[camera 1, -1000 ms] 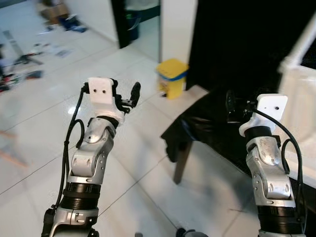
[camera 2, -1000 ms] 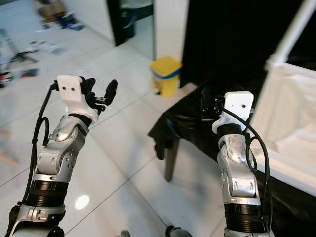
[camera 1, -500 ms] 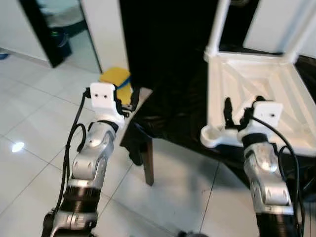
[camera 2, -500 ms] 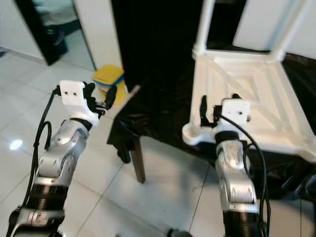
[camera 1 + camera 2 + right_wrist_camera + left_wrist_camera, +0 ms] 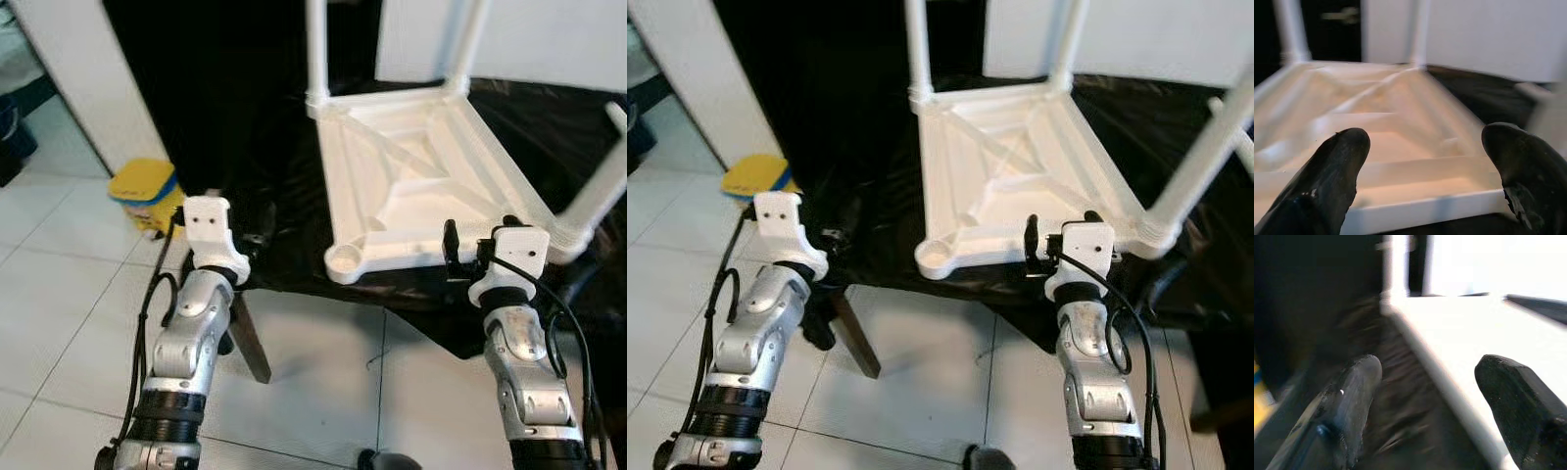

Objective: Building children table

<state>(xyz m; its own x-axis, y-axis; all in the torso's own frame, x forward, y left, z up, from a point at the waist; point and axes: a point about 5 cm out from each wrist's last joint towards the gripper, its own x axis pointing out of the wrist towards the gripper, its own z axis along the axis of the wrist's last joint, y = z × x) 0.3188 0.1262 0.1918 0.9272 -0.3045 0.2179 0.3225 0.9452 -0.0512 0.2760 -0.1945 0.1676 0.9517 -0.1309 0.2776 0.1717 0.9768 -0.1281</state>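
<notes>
1. White plastic is what we see first: the children table (image 5: 421, 186) lies upside down on a bigger table (image 5: 549, 127) that has a black cloth over it.
2. Three white legs (image 5: 315, 44) stick up from its corners. The near left corner has a round hole (image 5: 343, 258) with no leg in it.
3. We hold our right gripper (image 5: 468, 257) up just in front of the near edge of the children table, toward its right side. It is not touching it.
4. In the right wrist view the two black fingers (image 5: 1327, 181) are spread wide apart. They hold nothing. Past them we see the ribbed underside of the white table.
5. We hold our left gripper (image 5: 257, 230) up near the left edge of the black cloth, apart from the white table.
6. In the left wrist view its fingers (image 5: 1347, 401) are also wide apart and hold nothing. That picture is blurry.
7. A yellow bin (image 5: 145, 194) stands on the white tile floor (image 5: 59, 323) to our left.
8. A dark wooden leg (image 5: 250, 338) of the big table slants down to the floor under the cloth.
</notes>
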